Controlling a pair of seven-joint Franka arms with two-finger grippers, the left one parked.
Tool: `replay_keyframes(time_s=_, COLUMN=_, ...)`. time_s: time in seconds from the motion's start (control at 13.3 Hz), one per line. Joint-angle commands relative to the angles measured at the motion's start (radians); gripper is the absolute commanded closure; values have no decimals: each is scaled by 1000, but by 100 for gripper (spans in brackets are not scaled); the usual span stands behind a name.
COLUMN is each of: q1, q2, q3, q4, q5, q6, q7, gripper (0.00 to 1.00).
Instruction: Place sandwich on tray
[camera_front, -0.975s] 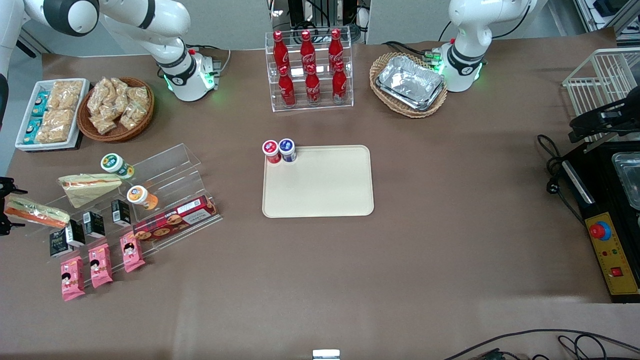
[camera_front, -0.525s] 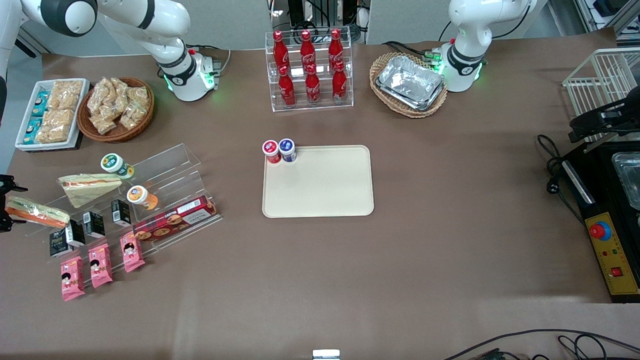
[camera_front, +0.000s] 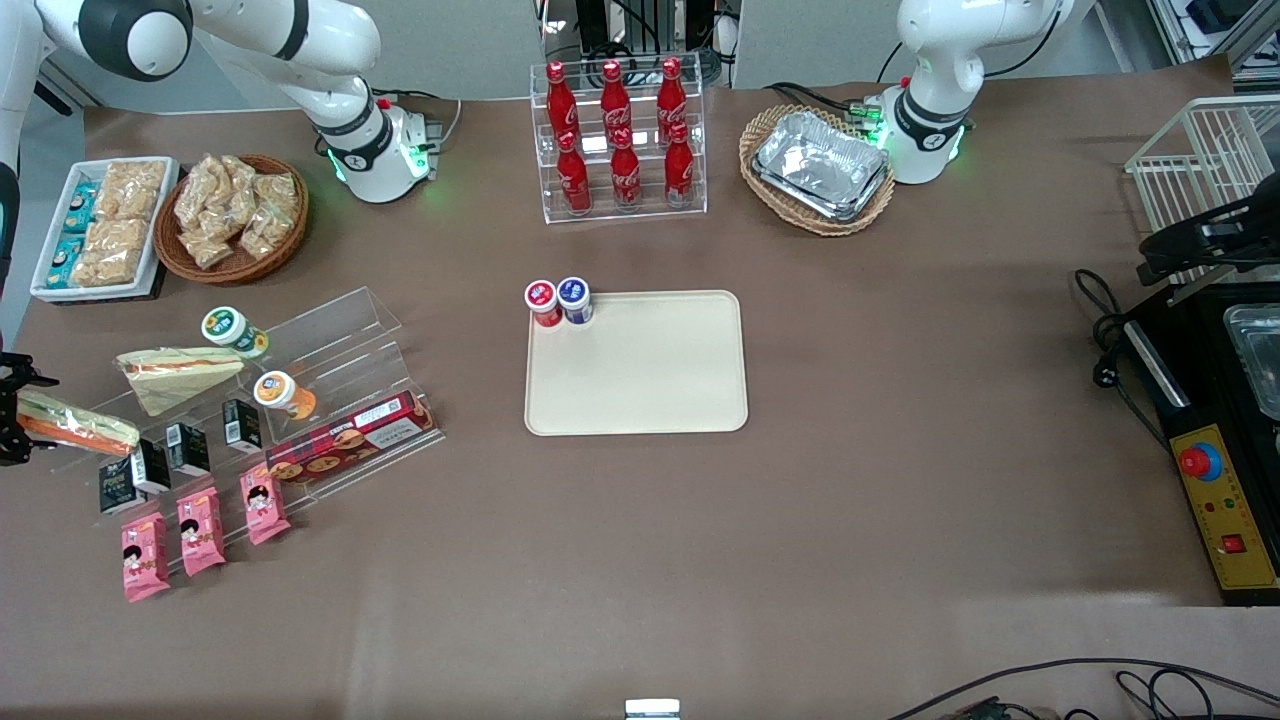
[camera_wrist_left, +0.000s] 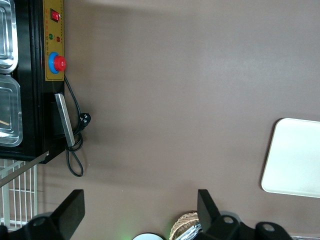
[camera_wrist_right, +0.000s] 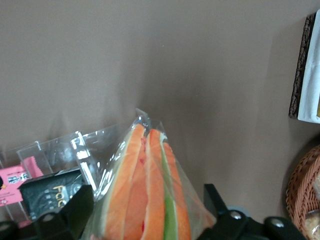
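Note:
The sandwich (camera_front: 80, 425), a clear-wrapped wedge with an orange stripe and some green, lies on the back step of a clear acrylic stand (camera_front: 330, 340) at the working arm's end of the table. In the right wrist view the sandwich (camera_wrist_right: 150, 200) fills the gap between my fingers. My right gripper (camera_front: 15, 415) (camera_wrist_right: 150, 220) is open, with one finger on each side of the wedge. The cream tray (camera_front: 640, 400) lies flat at mid-table and also shows in the left wrist view (camera_wrist_left: 295, 160).
A red-lidded cup (camera_front: 543, 300) and a blue-lidded cup (camera_front: 574, 298) stand on a tray corner. A larger pale sandwich (camera_front: 175, 375), small black cartons (camera_front: 185, 445), a biscuit box (camera_front: 350, 435) and pink packets (camera_front: 200, 530) crowd the stand. A snack basket (camera_front: 232, 215) is farther back.
The right arm has shifted slightly and the gripper has settled a little closer around the sandwich. The sandwich has barely moved.

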Motion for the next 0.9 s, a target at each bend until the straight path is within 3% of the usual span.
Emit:
replay_keyframes(time_s=0.0, q1=-8, q2=-5, q3=7, q4=-4, q5=27, q6=21, q7=-74, gripper=24)
replay_keyframes(time_s=0.15, q1=-2, q2=-5, q3=11, q4=2, q5=30, q6=21, q7=-74, gripper=25)
replay_keyframes(time_s=0.3, q1=-6, q2=-9, q3=11, q4=8, q5=33, q6=20, q7=-140, gripper=68)
replay_keyframes(time_s=0.38, q1=-8, q2=-8, q3=11, q4=11, q5=47, q6=18, q7=-162, gripper=84)
replay_keyframes(time_s=0.53, q1=-8, q2=-12, q3=10, q4=22, q5=64, q6=6, q7=-188, gripper=86)
replay_keyframes(time_s=0.82, q1=-10, q2=-15, q3=2, q4=147, q5=23, q6=-152, q7=-394, gripper=87)
